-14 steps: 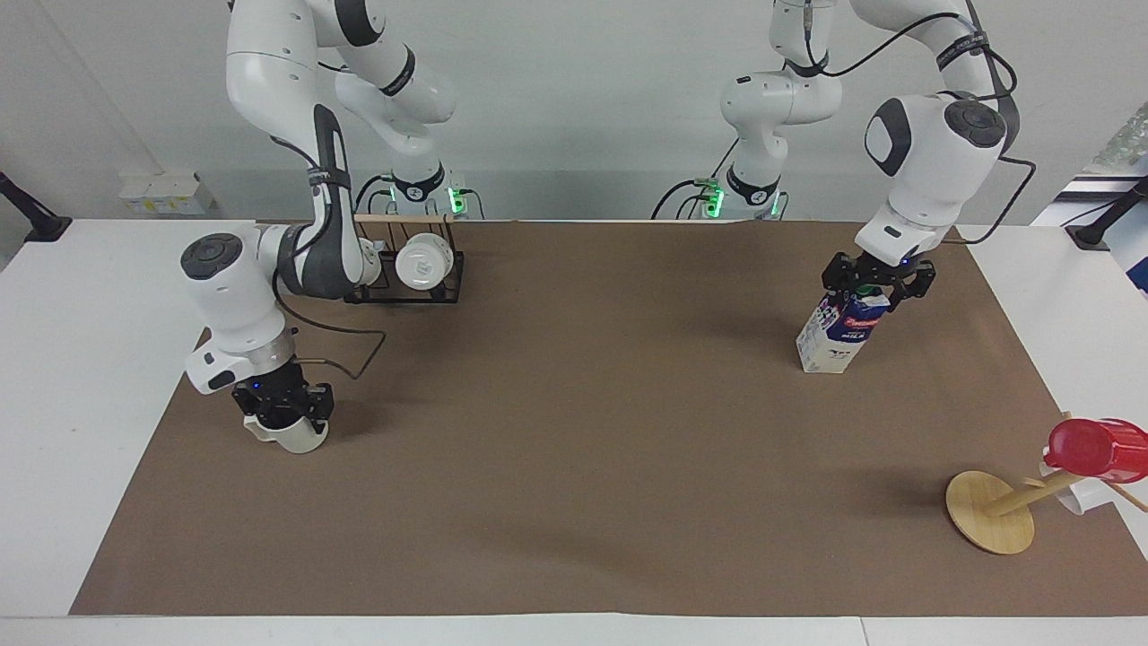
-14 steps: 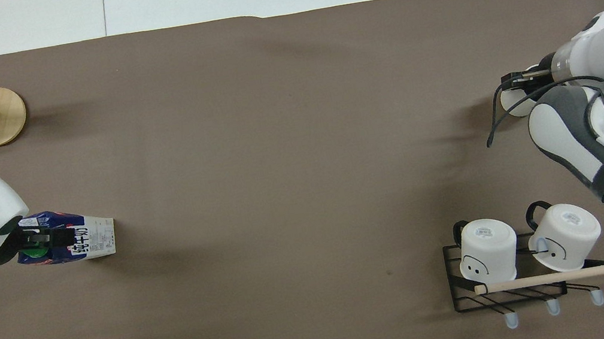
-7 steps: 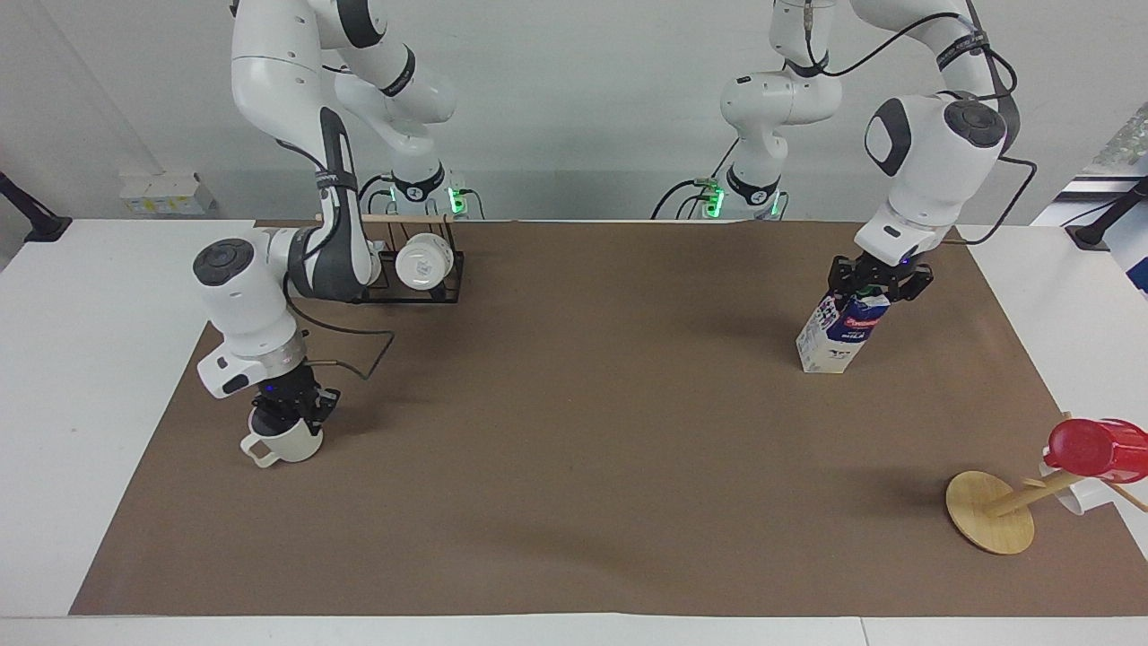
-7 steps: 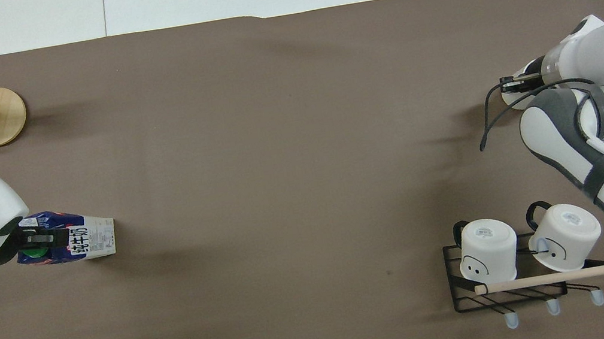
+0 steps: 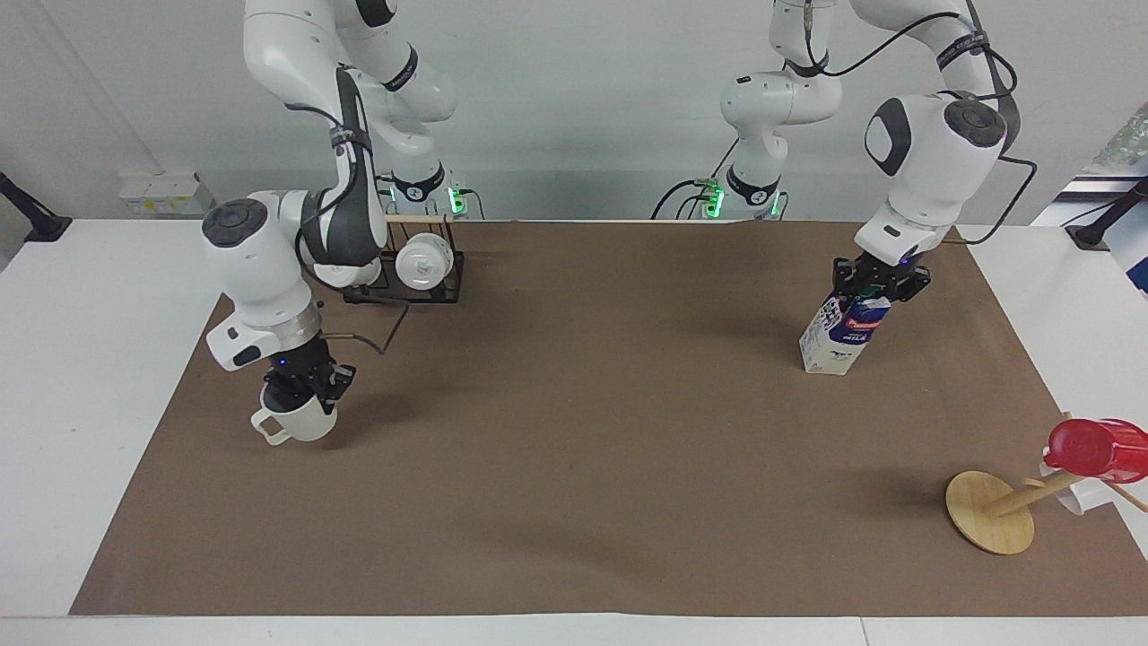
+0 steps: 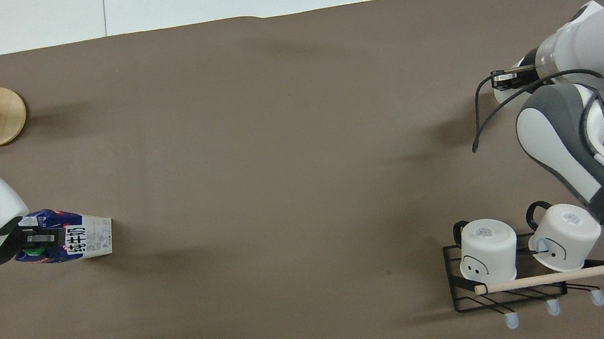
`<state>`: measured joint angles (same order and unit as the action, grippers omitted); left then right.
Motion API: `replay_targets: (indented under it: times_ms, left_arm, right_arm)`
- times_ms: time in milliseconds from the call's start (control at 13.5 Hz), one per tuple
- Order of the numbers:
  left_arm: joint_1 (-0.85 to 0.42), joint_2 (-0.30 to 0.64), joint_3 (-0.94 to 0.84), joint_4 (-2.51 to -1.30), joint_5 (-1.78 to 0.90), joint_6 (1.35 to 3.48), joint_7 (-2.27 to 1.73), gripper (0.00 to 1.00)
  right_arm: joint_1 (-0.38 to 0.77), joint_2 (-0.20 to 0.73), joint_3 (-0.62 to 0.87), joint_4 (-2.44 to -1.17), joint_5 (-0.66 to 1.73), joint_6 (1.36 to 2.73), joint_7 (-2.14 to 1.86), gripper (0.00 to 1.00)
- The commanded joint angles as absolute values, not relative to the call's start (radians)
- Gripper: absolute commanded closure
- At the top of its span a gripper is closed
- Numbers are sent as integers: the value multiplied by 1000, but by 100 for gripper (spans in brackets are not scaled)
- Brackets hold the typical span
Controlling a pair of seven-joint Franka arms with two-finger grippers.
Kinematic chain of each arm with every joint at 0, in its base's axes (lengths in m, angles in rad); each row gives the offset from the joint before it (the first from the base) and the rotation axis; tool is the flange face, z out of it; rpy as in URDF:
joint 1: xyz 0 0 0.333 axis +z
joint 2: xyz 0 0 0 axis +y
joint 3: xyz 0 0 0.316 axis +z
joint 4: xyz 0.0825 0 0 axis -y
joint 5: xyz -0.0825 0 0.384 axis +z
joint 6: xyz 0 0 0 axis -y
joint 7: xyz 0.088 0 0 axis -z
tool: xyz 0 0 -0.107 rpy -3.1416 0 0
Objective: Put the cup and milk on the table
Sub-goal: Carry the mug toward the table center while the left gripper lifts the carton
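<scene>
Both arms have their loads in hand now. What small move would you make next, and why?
Probably ease the right gripper in toward the middle of the table: it is shut on the cup, whose base seems just above the table near the right arm's end. The left gripper grips the milk, which stands upright with its base on the brown mat.

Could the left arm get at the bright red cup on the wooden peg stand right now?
Probably not yet: the left gripper is shut on the milk carton. The path to the red cup looks free.
</scene>
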<state>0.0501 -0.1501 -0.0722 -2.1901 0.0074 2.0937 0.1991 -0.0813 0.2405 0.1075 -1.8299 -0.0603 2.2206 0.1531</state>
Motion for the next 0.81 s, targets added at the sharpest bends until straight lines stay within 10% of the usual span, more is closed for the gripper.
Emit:
replay_targets:
  times_ms: [0, 741]
  left_arm:
    - [66, -163, -81, -2152, 25, 2028, 209, 54]
    - [54, -167, -81, -1928, 15, 1777, 166, 61]
  right_arm:
    - [7, 224, 107, -1764, -61, 2114, 312, 100]
    - [437, 227, 117, -1687, -100, 2009, 993, 100]
